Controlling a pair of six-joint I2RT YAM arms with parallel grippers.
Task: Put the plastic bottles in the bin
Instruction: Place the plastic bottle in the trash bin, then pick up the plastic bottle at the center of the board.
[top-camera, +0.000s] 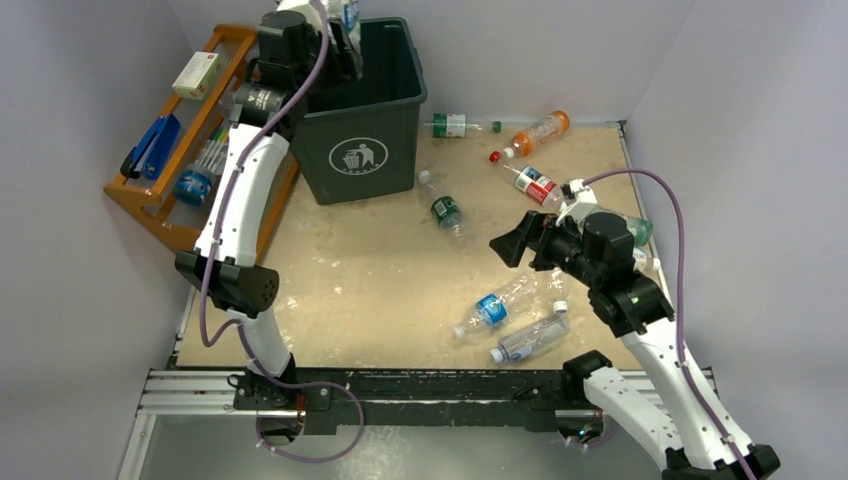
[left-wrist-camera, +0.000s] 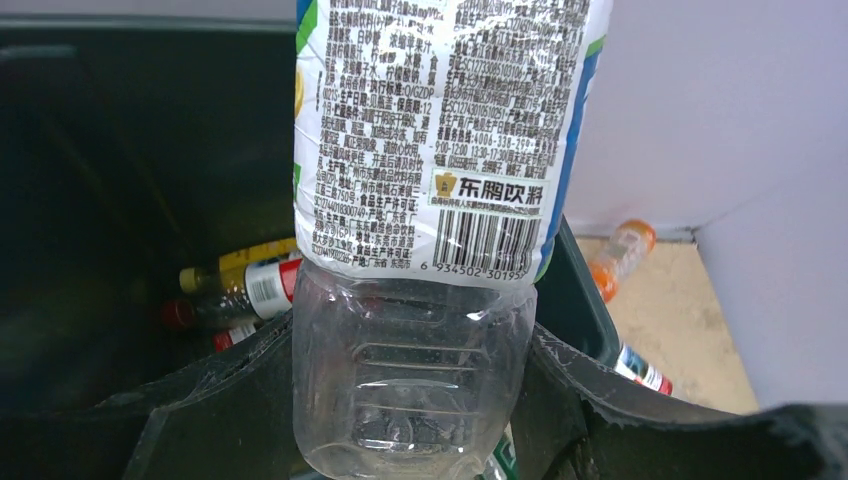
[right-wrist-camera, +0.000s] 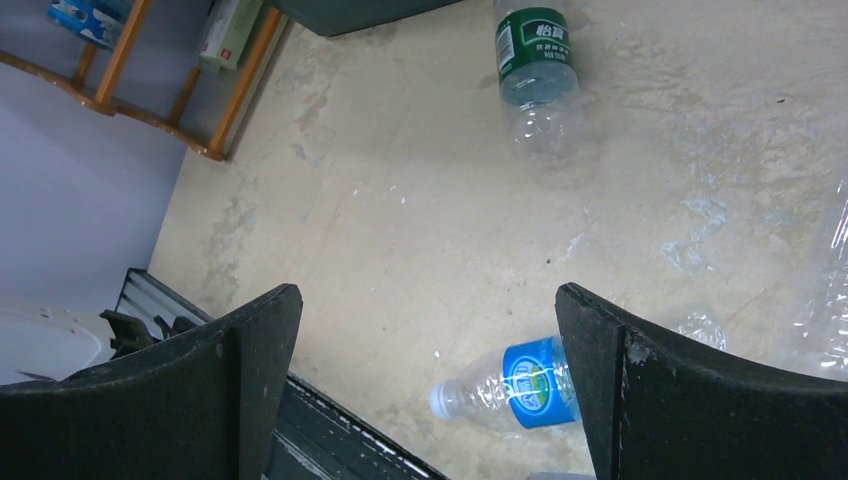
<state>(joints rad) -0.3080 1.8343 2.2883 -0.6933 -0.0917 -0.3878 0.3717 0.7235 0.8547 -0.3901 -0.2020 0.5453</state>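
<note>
Bottle (left-wrist-camera: 410, 400), far left: clear plastic, glossy, ribbed below. Its label (left-wrist-camera: 440, 130) is thin printed film, shiny and crinkled.
Bin (top-camera: 400, 140): dark green moulded plastic, smooth, low sheen.
Table (right-wrist-camera: 400, 230): beige, matt, mottled with worn patches.
Rack (top-camera: 150, 195), far left: orange wood, smooth finish.
Right gripper (right-wrist-camera: 425, 295): fingers (right-wrist-camera: 240, 370) black, matt, rough at the edges.
Near rail (top-camera: 200, 385): bare metal, dull.

Bright, even overhead light casts soft shadows; only the bin (left-wrist-camera: 120, 150) interior is dim.
</note>
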